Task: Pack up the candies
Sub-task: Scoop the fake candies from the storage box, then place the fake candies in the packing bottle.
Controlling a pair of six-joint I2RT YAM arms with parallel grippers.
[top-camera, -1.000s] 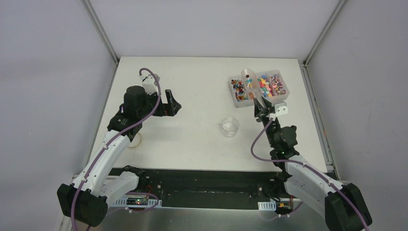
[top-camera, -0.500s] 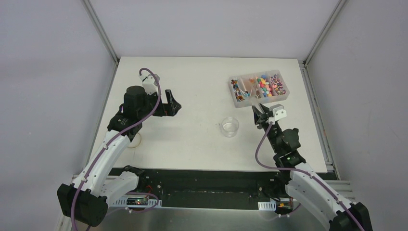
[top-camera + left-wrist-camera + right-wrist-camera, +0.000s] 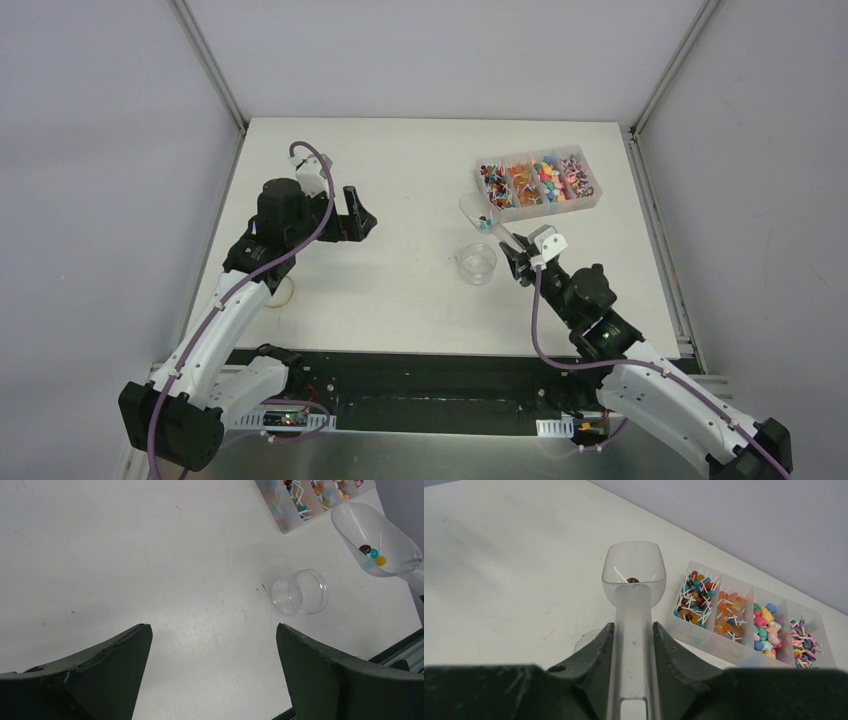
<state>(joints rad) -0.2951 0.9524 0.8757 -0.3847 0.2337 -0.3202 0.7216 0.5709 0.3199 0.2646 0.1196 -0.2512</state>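
Note:
The candies (image 3: 537,180) fill a clear divided box at the back right, also in the right wrist view (image 3: 734,615). My right gripper (image 3: 520,262) is shut on the handle of the clear plastic scoop (image 3: 480,213), held just behind the small clear jar (image 3: 478,263). The scoop's bowl (image 3: 377,540) holds three candies (image 3: 374,555): dark, blue and yellow. In the right wrist view the fingers (image 3: 596,652) clamp the scoop (image 3: 634,575), and the jar's rim (image 3: 586,642) shows below it. My left gripper (image 3: 350,215) is open and empty at the left, its jaws wide apart (image 3: 211,630).
The divided box (image 3: 590,205) stands near the table's right edge. A small pale round thing (image 3: 283,291) lies beside the left arm. The jar (image 3: 300,591) looks empty. Walls enclose the table on the left, back and right.
My right arm has drawn the scoop out of the box and moved it left and nearer, up beside the jar, with a few candies in it. The left arm has not moved.

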